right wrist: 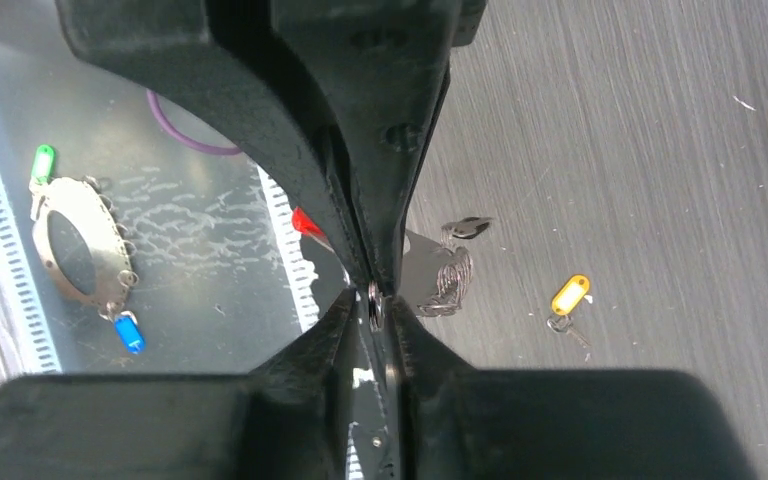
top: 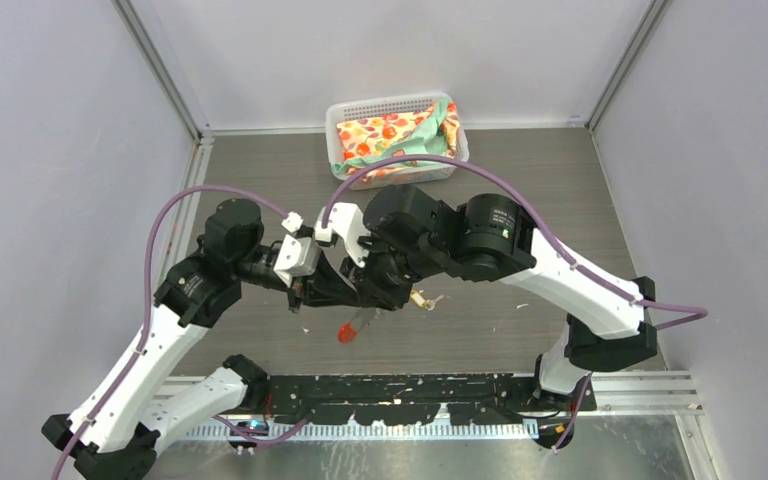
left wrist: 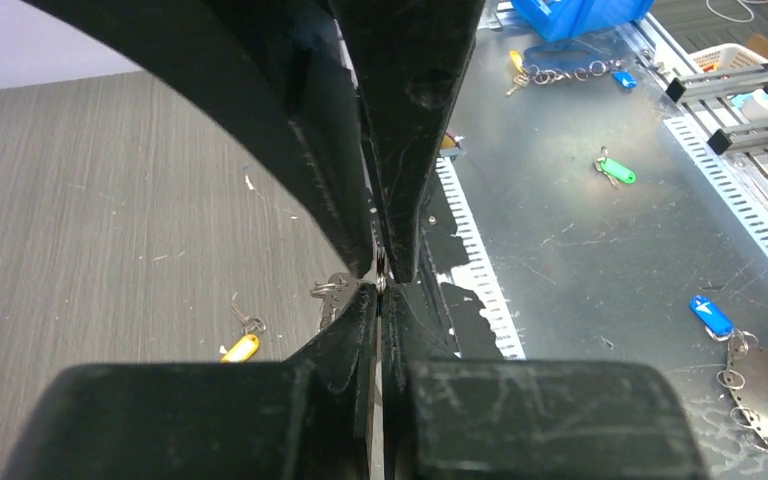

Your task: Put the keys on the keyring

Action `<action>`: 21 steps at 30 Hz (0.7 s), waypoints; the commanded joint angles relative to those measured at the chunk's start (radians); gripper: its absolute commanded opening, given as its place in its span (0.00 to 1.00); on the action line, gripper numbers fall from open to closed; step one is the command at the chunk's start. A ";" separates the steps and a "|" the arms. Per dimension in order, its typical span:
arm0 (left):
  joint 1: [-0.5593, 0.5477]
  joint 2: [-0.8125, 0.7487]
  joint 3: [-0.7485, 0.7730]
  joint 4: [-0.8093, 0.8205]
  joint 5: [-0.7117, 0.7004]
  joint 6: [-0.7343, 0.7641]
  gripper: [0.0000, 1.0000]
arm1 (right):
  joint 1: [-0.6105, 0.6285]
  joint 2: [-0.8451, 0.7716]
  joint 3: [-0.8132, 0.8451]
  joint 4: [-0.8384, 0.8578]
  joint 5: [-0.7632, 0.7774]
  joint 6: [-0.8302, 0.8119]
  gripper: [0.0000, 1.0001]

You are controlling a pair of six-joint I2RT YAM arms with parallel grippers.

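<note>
The keyring is held in the air between both grippers. Its silver curved plate with small loops shows behind the fingers, and its red tag hangs below. My left gripper is shut on the plate's thin edge. My right gripper faces it and is slightly open around a small silver ring of the keyring. The yellow key with its small silver ring lies on the table to the right of the grippers; it also shows in the wrist views. The black-headed key is hidden.
A white basket holding patterned cloth stands at the back of the table. Beyond the table's near edge, on a metal surface, lie other keyrings with green and blue tags, another silver keyring, and a purple cable.
</note>
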 commanded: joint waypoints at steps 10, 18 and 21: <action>-0.003 -0.087 -0.011 0.160 0.208 0.303 0.00 | 0.000 -0.651 -0.679 0.744 0.102 -0.034 0.78; -0.004 -0.093 0.027 0.167 0.285 0.493 0.00 | 0.001 -0.811 -0.858 0.882 0.160 -0.039 0.78; -0.006 -0.099 0.020 0.207 0.288 0.485 0.00 | -0.001 -0.785 -0.846 0.864 0.141 -0.038 0.78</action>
